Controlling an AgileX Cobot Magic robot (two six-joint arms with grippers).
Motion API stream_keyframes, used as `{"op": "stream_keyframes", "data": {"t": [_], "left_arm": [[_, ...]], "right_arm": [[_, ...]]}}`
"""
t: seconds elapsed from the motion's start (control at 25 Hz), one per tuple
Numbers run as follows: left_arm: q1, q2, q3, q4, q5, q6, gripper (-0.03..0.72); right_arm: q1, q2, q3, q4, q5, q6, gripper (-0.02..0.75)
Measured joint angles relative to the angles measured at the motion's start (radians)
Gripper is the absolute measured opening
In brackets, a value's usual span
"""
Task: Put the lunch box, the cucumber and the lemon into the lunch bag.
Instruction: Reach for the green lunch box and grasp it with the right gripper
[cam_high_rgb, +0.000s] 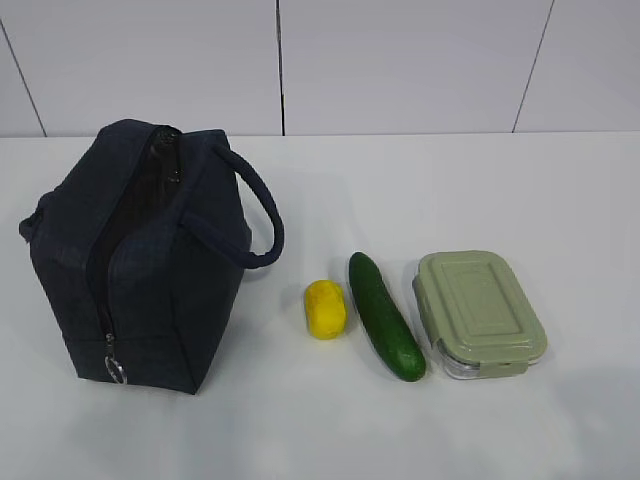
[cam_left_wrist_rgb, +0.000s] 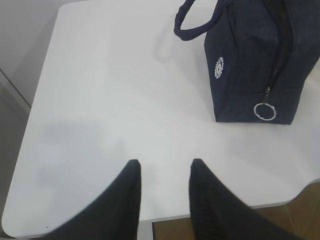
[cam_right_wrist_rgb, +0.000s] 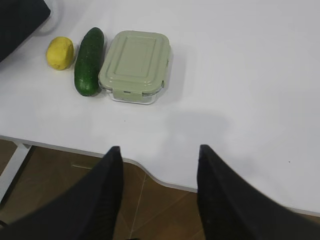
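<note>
The navy lunch bag (cam_high_rgb: 140, 255) stands at the left of the white table, its zipper partly open at the top, ring pull (cam_high_rgb: 116, 370) at the front. The lemon (cam_high_rgb: 325, 309), the cucumber (cam_high_rgb: 385, 315) and the lunch box (cam_high_rgb: 480, 312) with its sage-green lid lie in a row to its right. My left gripper (cam_left_wrist_rgb: 164, 165) is open and empty near the table's front edge, left of the bag (cam_left_wrist_rgb: 255, 55). My right gripper (cam_right_wrist_rgb: 159, 150) is open and empty over the table edge, short of the lunch box (cam_right_wrist_rgb: 134, 65), cucumber (cam_right_wrist_rgb: 89, 61) and lemon (cam_right_wrist_rgb: 60, 53).
The white table (cam_high_rgb: 480, 180) runs back to a white panelled wall. Its front edge (cam_right_wrist_rgb: 150, 177) has a curved cut-out over brown floor. Neither arm shows in the exterior view.
</note>
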Motion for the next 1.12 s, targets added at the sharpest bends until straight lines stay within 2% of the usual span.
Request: {"op": "stream_keyframes", "data": {"t": [1.12], "left_arm": [[0.0, 0.0, 0.0, 0.0, 0.0, 0.0, 0.237]], "right_arm": [[0.0, 0.0, 0.0, -0.002, 0.0, 0.0, 0.369]]}}
